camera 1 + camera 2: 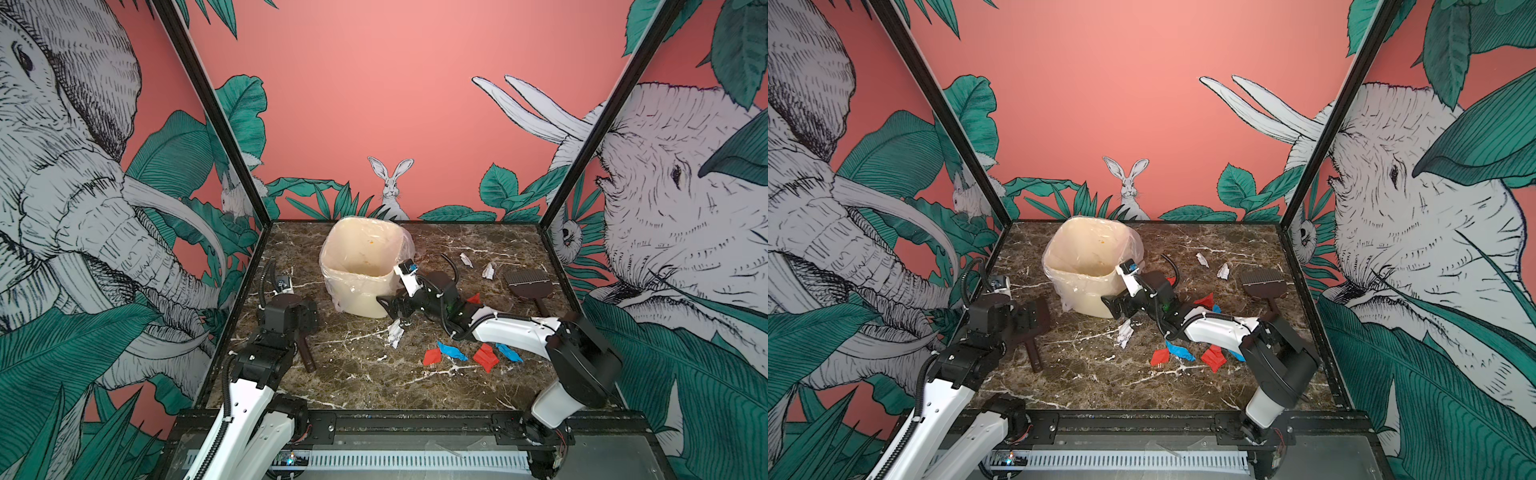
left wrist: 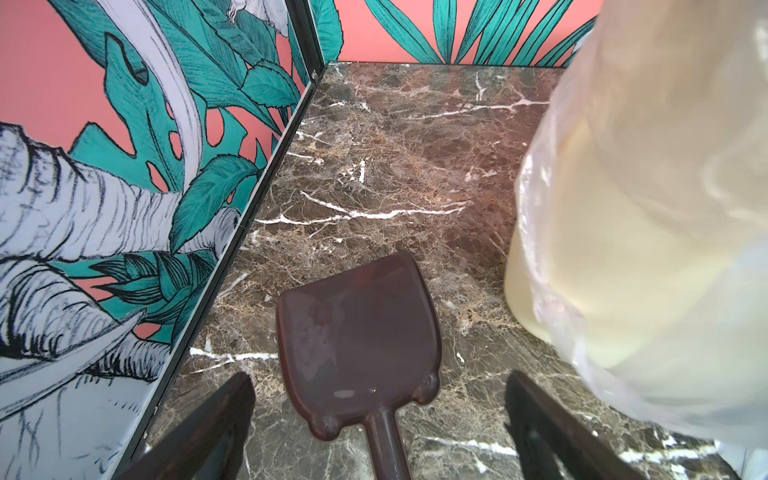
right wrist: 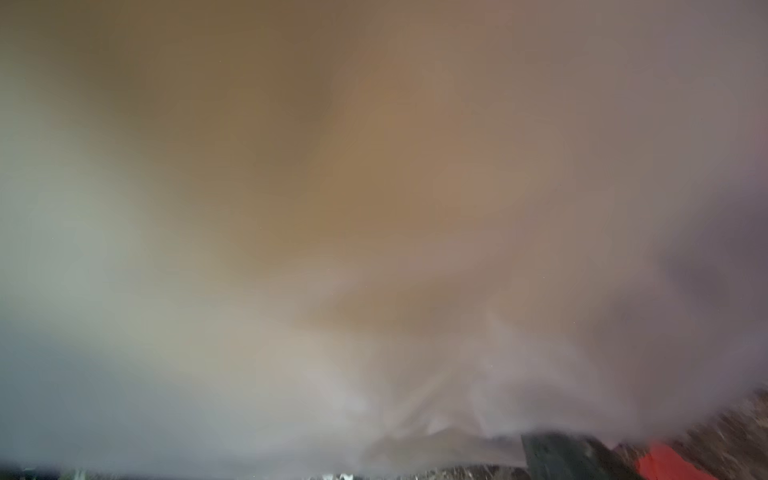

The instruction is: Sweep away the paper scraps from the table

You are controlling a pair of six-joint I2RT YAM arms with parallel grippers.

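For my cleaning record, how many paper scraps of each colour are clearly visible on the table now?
Red scraps: 3
Blue scraps: 2
White scraps: 3
Total: 8 in clear sight; the right arm may hide more.

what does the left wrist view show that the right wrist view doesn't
Left wrist only: a dark brown plastic dustpan lying under the open left gripper, plus the jungle-print wall. Right wrist only: a red paper scrap at the frame edge. Both: the brown marble-look table and the cream lined bin, apparently the close blur in the right wrist view.
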